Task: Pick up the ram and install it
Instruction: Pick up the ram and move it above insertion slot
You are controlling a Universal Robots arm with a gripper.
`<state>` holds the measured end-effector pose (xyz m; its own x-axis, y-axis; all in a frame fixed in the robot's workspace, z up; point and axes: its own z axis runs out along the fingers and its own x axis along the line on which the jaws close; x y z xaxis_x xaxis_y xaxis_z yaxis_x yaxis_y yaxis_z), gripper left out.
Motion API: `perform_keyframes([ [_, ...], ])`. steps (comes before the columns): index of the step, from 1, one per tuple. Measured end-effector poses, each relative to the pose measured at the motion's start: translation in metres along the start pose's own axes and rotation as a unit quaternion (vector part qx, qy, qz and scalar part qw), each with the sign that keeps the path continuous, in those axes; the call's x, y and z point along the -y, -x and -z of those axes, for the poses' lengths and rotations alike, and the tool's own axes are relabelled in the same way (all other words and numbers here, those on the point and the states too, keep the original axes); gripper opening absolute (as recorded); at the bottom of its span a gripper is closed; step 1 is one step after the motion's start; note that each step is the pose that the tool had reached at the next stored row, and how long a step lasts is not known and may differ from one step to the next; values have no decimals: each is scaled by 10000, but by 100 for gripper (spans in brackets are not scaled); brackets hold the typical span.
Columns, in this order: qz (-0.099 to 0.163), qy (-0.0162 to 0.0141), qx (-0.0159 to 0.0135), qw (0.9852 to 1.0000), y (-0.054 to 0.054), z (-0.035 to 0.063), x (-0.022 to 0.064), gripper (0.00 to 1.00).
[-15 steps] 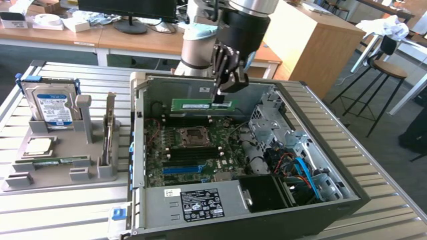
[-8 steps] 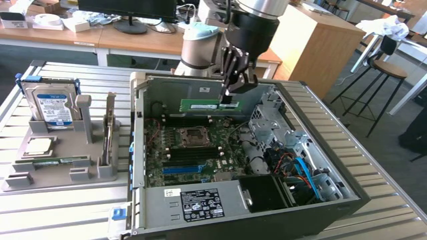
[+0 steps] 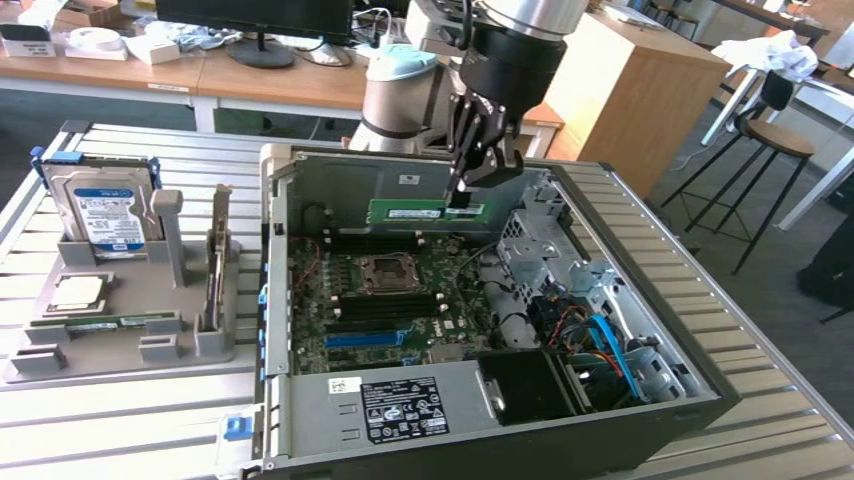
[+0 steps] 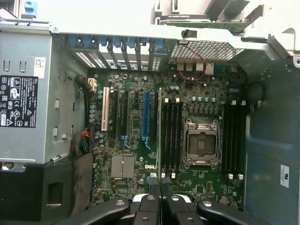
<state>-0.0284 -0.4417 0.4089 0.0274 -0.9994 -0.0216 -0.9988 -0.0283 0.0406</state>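
Above the open grey desktop computer case (image 3: 601,440), the black two-fingered tool (image 3: 463,198) on the silver-and-black robot arm (image 3: 514,60) hangs with its fingers pressed together on the thin green ram stick (image 3: 424,211). It pinches the stick at the end toward the exterior view's right. The stick is held level and on edge, with its long side running across the case. It is clear of the green motherboard (image 3: 387,300) below and in front of the case's grey back wall.

From the wrist camera the ram stick (image 4: 160,136) shows edge-on as a narrow line coming out from between the fingertips of the tool (image 4: 160,199). It runs just beside a bank of black memory slots (image 4: 171,136), on the side away from the square metal processor socket (image 4: 201,143) and toward the long blue expansion slot (image 4: 146,117). Whether it sits directly over a slot cannot be told.

A silver power supply box with a black label (image 3: 400,405) fills the near end of the case. On the ribbed metal worktop (image 3: 107,430), to the exterior view's left of the case, stands a grey plastic holder (image 3: 120,360). It carries a boxy silver hard drive with a blue-white label (image 3: 104,215) standing upright, a small square silver processor chip (image 3: 76,291) lying flat, and a second green stick (image 3: 118,325) standing on edge near the chip.
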Motion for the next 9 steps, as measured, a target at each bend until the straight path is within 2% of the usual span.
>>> perform_keyframes([
  [9, -31, -1, 1, 10000, 95, -4, 2, 11],
])
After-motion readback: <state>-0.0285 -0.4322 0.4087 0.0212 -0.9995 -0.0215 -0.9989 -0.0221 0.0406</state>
